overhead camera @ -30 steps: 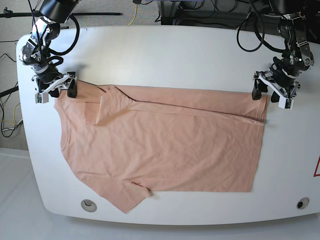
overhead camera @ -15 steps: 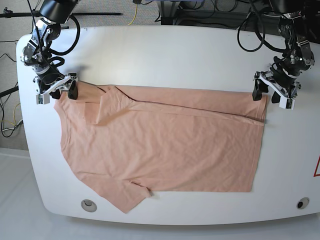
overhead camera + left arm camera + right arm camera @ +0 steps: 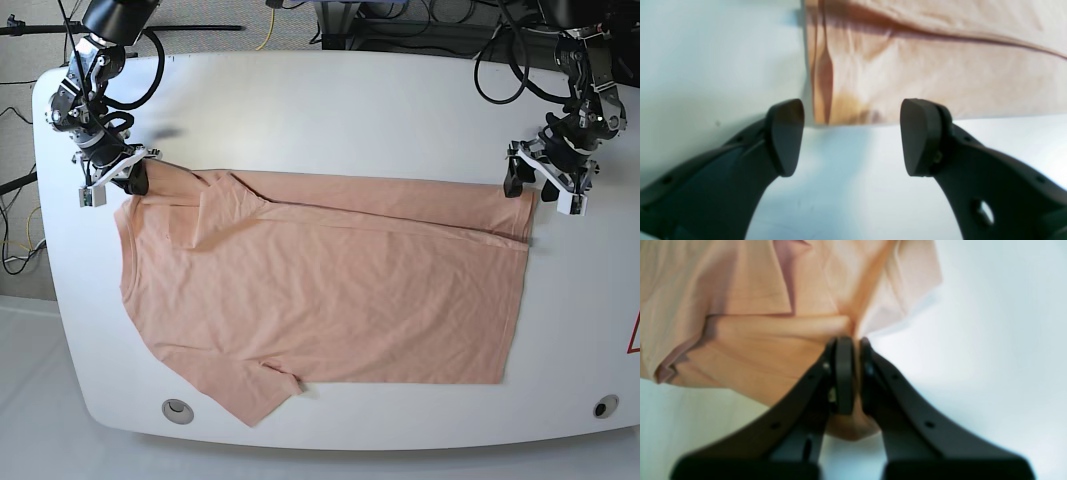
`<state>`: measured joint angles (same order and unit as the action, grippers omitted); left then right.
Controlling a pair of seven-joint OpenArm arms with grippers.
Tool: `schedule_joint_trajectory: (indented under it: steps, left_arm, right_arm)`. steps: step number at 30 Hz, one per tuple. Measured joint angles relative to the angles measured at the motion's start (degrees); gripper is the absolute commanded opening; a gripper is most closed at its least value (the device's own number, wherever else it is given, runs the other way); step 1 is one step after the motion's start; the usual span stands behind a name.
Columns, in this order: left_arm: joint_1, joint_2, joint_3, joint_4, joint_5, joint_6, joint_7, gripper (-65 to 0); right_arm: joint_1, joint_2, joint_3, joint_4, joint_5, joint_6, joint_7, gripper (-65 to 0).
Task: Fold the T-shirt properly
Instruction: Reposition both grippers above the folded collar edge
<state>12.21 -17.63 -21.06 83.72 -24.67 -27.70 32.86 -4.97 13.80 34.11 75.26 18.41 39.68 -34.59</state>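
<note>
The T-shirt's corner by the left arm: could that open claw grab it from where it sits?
Probably yes. The left end effector is open, and the T-shirt corner lies just ahead on bare table, nothing between.

This is a robotics lab or test room rather than a home. A white rounded bench [image 3: 330,100] fills the base view, with small round fittings [image 3: 178,410] set into its near corners. Two robot arms are mounted at its far left [image 3: 95,75] and far right [image 3: 590,70], each trailing loops of black cable [image 3: 495,70]. Behind the far edge, more black and yellow cables [image 3: 268,30] and dark equipment stands sit on a grey carpeted floor [image 3: 200,40].
</note>
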Motion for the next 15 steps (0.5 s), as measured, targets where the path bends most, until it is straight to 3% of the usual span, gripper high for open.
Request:
schedule_joint_trajectory:
  steps: [2, 6, 12, 14, 15]
  left_arm:
    - [-0.17, 0.0, 0.04, -1.14, 0.02, 0.0, -0.04, -24.4]
    - [-2.08, -0.09, 0.55, -5.35, -0.28, -0.35, -3.67, -33.4]
    - [-5.66, -0.17, 1.99, -10.93, -0.66, -0.04, -6.25, -51.2]
    - [-5.7, -0.17, 1.99, -11.58, -0.98, -0.04, -6.93, -65.0]
    - [-5.6, -0.17, 1.81, -11.45, -1.36, -0.04, -6.6, -65.0]
  right_arm:
    - [0.0, 0.0, 0.0, 0.0, -0.02, 0.0, -0.02, -65.0]
    - [-0.09, 0.0, -0.13, 0.22, -0.02, 0.0, 0.0, -65.0]
    - [-0.26, 0.0, -0.35, 0.46, 0.0, 0.0, -0.07, -64.7]
    - [-0.26, 0.0, -0.35, 0.44, 0.0, 0.02, -0.07, -64.6]
    - [-0.24, 0.02, -0.37, 0.44, -0.02, 0.0, -0.07, -64.7]
